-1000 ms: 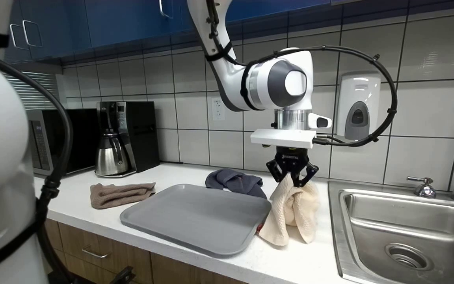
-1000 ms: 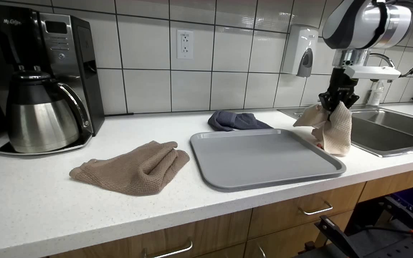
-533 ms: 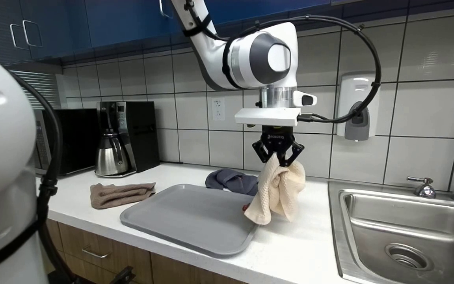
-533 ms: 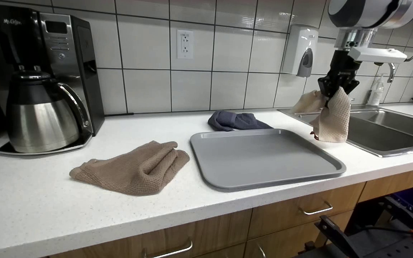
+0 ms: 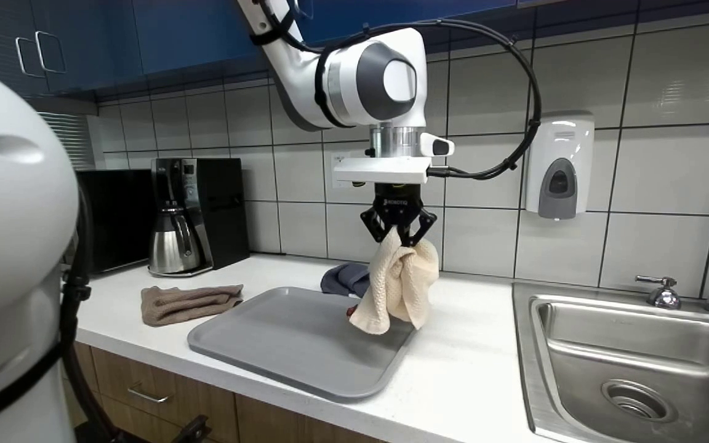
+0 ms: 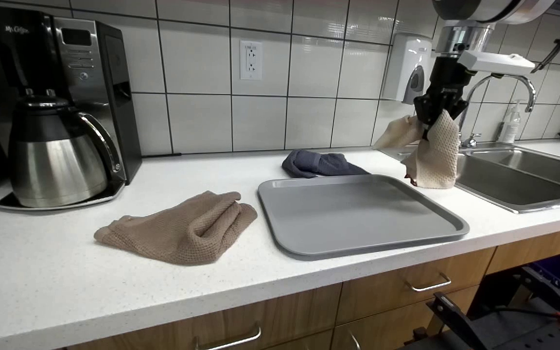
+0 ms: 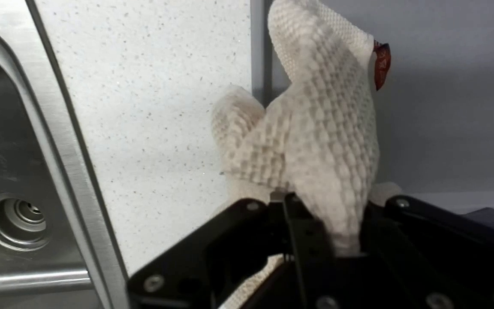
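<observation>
- Cream waffle-weave: a cream cloth [image 5: 394, 286] is hanging directly beneath the claw [image 5: 400, 240], bunched tight at the top, loose below.
- Claw: its fingers are pressing together, pinching a gathered fold of that cloth; fabric is spilling out on either side of the tips in both exterior views.
- Long axis: the main drape is running downward, roughly upright; in an exterior view a shorter flap is jutting out sideways.
- Wrist view: the bulk is stretching away from the fingers toward the top, with a red tag [image 7: 382, 64] poking out at its edge.
- Key relation, by my reading: seen from above, the drape is straddling the sink-side edge of the grey tray [image 5: 287, 351]. The red tag is showing against the tray; another part is overhanging the white counter [image 7: 157, 128].
- Height: the lower hem is apparently hanging clear of the tray; cannot rule out a light touch.
- Bearings: the steel sink [image 7: 70, 159] is sitting to one side of the cloth, the tray's body extending to the opposite side.
- Neighbours: a navy cloth [image 6: 319, 164] is lying just beside the tray's back edge; a brown cloth [image 6: 183, 228] is lying crumpled beyond the end away from the sink.
- One arm [image 5: 345, 92] is working here, directly above the cloth.
</observation>
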Available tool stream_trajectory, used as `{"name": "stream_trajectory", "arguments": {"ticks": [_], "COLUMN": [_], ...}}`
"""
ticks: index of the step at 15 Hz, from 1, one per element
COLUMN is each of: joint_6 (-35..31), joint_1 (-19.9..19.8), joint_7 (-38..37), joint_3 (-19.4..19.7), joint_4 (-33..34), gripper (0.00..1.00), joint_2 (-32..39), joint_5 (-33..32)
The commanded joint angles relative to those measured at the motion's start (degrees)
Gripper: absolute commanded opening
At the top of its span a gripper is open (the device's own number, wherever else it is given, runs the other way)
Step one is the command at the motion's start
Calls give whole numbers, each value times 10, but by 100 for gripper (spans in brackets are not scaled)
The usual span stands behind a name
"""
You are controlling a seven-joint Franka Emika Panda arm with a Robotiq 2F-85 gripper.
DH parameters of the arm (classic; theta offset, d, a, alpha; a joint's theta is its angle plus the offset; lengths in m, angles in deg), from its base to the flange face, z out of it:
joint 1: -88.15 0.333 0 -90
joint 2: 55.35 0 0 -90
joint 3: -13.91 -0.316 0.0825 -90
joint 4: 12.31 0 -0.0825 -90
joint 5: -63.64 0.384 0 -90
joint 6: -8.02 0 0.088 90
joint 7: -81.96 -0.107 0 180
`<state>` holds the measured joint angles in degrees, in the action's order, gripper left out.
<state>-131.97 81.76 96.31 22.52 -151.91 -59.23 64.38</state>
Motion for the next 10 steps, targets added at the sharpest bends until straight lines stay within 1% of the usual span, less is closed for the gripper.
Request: {"name": "stream_trajectory", "arguments": {"ticks": [1, 4, 10], "joint_6": [25, 31, 22], "joint_1": [13, 24, 29], "joint_7": [8, 5, 3], "joint_3": [-14, -23, -33], "joint_4": [-3, 0, 3], "gripper": [2, 2, 2], "joint_2": [-3, 15, 66], "joint_5": [10, 13, 27]}}
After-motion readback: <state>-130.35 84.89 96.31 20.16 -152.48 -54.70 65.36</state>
